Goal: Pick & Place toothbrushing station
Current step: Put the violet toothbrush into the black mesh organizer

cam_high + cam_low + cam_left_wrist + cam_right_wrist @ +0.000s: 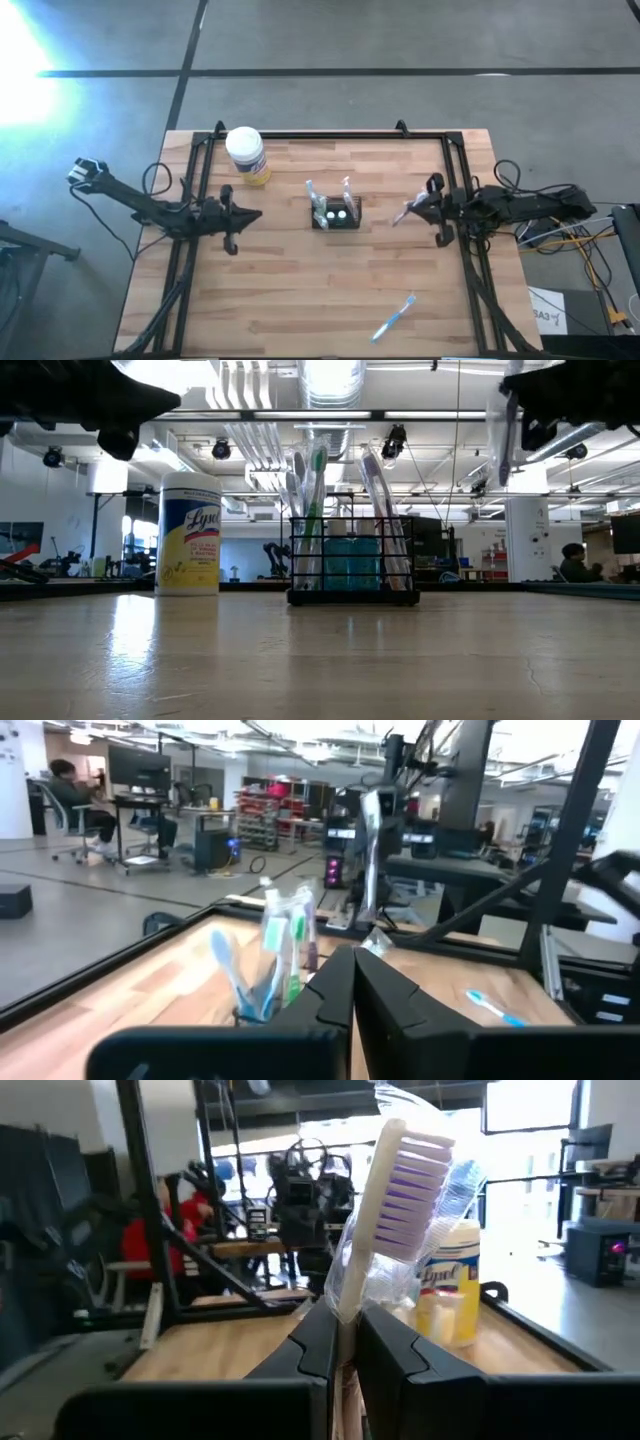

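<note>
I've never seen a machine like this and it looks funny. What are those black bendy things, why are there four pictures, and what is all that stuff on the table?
The black bendy things are two robot arms, each ending in a two-finger pincher called a gripper. One picture looks down from above, one peeks across the tabletop, and two come from little cameras on the arms' wrists.

On the wooden table stands a small black holder with toothbrushes in it. Beside it stands a tub of wipes with a white lid. A blue toothbrush lies near the table's front edge.

The right gripper is shut on a purple-bristled toothbrush in a clear wrapper, held above the table next to the holder. The left gripper is shut and holds nothing, waiting on the other side.
</note>
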You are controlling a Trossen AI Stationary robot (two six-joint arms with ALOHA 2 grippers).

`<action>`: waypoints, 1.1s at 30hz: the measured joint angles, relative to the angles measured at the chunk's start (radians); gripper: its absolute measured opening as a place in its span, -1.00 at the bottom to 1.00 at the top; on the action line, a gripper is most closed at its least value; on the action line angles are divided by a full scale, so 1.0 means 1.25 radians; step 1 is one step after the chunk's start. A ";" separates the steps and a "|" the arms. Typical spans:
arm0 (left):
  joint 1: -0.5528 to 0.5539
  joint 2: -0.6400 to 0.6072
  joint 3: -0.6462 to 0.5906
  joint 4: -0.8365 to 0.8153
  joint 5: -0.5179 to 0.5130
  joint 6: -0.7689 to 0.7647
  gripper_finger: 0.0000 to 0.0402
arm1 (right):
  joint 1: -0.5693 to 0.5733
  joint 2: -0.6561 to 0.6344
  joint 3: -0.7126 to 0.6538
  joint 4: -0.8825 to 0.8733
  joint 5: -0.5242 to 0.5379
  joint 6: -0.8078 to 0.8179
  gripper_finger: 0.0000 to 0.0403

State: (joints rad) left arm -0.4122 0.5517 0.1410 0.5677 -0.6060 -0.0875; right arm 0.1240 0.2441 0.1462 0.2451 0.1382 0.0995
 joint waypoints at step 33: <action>-0.001 0.036 0.000 0.000 0.009 -0.031 -0.96 | -0.109 0.721 0.125 0.502 -0.047 -0.115 -0.89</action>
State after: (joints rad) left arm -0.4133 0.5964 0.1410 0.5682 -0.5949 -0.1261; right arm -0.0120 1.1452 0.3025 0.8724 0.0796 -0.0437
